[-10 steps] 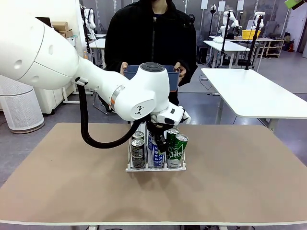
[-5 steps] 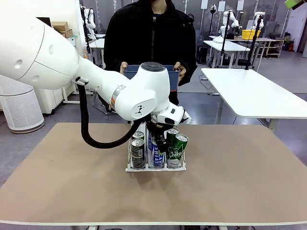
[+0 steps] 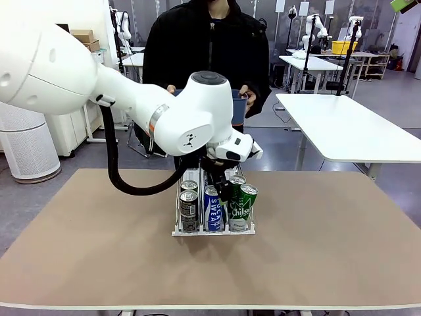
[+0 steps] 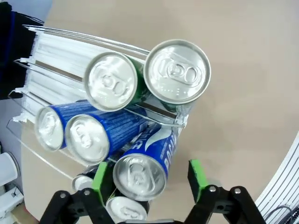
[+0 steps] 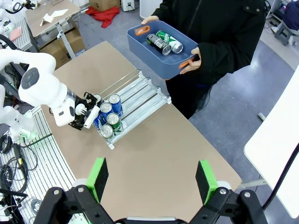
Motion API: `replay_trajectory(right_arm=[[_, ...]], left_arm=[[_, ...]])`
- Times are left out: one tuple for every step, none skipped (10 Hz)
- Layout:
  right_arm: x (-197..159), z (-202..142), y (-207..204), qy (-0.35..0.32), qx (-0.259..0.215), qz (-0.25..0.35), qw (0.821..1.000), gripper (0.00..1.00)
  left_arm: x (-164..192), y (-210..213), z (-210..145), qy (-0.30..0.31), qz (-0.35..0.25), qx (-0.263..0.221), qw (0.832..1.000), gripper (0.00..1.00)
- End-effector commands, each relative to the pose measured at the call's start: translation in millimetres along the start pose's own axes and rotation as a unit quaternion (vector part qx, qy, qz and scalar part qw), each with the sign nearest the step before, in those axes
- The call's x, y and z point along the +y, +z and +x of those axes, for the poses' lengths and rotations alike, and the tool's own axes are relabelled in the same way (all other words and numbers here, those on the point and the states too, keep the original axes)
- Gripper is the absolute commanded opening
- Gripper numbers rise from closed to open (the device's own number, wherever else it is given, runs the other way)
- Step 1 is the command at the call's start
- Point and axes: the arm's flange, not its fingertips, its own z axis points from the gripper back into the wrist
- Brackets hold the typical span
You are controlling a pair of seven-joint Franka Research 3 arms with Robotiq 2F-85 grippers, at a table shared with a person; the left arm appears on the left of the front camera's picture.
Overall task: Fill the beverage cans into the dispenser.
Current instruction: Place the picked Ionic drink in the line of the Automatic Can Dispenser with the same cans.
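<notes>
Looking down past my right gripper (image 5: 153, 179), jaws spread wide, nothing in them. The dispenser (image 5: 140, 93) sits near the table's (image 5: 177, 154) edge on the person's side, with beverage cans (image 5: 108, 119) bunched at its other end. Just past that edge, a person holds a blue bin (image 5: 152, 58) with two loose cans (image 5: 163, 42).

Robotics lab in an open research hall: big white left arm (image 3: 131, 112) w/ black cable hose works over a tan-topped bench (image 3: 329, 257). More white tables (image 3: 348, 128) stand in rows behind it on a plain grey floor (image 3: 283, 148). Bkgd has black equipment stands (image 3: 306, 59), cardboard boxes (image 3: 83, 36), a yellow crate (image 3: 343, 47) and a white perforated floor unit (image 3: 26, 148).
</notes>
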Motion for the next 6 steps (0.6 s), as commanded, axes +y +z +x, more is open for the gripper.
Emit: replay_trajectory(right_arm=[[0, -1, 0, -0.001, -0.001, 0.001, 1.0, 1.0], [0, -1, 0, -0.001, -0.001, 0.001, 1.0, 1.0], [0, -1, 0, -0.001, -0.001, 0.001, 1.0, 1.0], [0, -1, 0, -0.001, -0.001, 0.001, 1.0, 1.0], [0, -1, 0, -0.001, -0.001, 0.001, 1.0, 1.0], [0, -1, 0, -0.001, -0.001, 0.001, 1.0, 1.0]], left_arm=[[-8, 12, -7, 0.015, 0.018, 0.0, 1.0, 1.0], [-10, 16, -7, 0.023, 0.019, -0.002, 1.0, 1.0], [-12, 23, -9, 0.033, 0.021, -0.008, 0.999, 1.0], [-16, 30, -9, 0.041, 0.031, -0.014, 0.999, 1.0], [-20, 35, -9, 0.044, 0.04, -0.016, 0.998, 1.0], [-22, 38, -10, 0.044, 0.04, -0.02, 0.998, 1.0]])
